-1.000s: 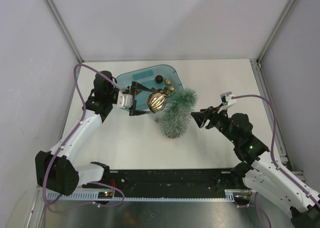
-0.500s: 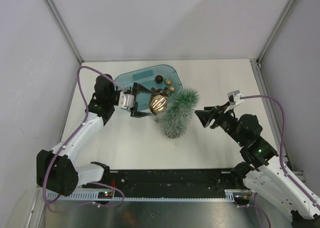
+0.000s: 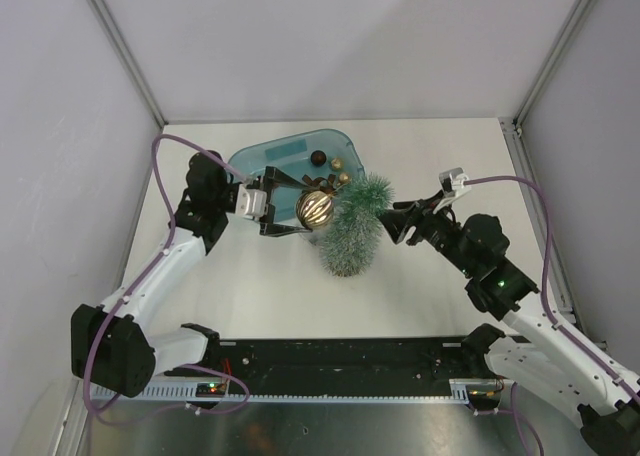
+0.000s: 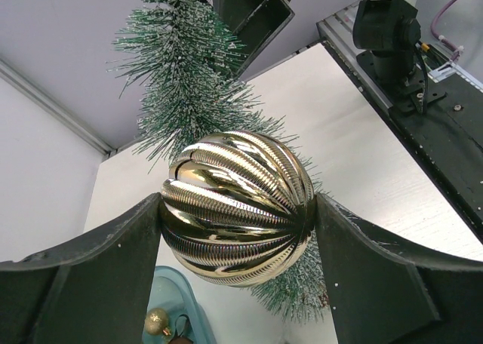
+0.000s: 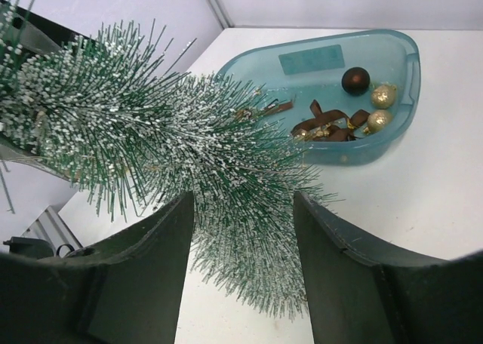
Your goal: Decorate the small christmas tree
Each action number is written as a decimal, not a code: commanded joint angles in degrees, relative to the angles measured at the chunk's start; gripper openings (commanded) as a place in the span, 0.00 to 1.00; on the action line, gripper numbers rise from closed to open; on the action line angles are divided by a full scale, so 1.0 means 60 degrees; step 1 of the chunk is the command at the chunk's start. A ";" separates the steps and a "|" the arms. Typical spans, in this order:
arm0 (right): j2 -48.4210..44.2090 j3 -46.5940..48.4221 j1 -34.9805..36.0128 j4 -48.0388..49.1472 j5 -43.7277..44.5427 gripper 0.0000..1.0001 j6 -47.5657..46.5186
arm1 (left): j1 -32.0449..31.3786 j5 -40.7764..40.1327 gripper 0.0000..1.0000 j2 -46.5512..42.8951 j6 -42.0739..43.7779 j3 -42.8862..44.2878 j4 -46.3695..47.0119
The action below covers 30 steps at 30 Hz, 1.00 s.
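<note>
Left jaws on gold bauble (image 4: 237, 207) — beside small christmas tree (image 3: 355, 228).

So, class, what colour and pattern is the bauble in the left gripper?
Shiny gold with ribbed grooves; the bauble shows best in the left wrist view.

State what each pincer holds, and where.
Left pincer clamps the gold ball across its sides. Right pincer is open around the tree, gripping nothing.

White table (image 3: 430, 166), small christmas tree (image 3: 352, 231), blue tub (image 3: 262, 156) on it
</note>
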 commanded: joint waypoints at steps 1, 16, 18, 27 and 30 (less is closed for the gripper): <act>-0.0009 0.0445 0.0175 0.0896 -0.0128 0.59 -0.0116 | -0.0071 0.0000 0.62 -0.0259 -0.0212 -0.0190 0.0279; 0.0083 0.0464 0.0289 0.0775 -0.0011 0.58 -0.0226 | -0.0261 -0.0006 0.61 -0.0309 -0.0256 -0.0160 0.0279; 0.0105 0.0467 0.0290 0.0777 -0.0007 0.58 -0.0241 | -0.0263 -0.0001 0.62 -0.0358 -0.0262 -0.0158 0.0272; 0.0207 0.0466 0.0305 0.0853 -0.0033 0.58 -0.0264 | -0.0235 -0.0257 0.61 -0.0552 -0.0327 -0.0252 0.0279; 0.0223 0.0467 0.0305 0.0864 -0.0059 0.58 -0.0276 | -0.0208 -0.0286 0.61 -0.0583 -0.0337 -0.0290 0.0279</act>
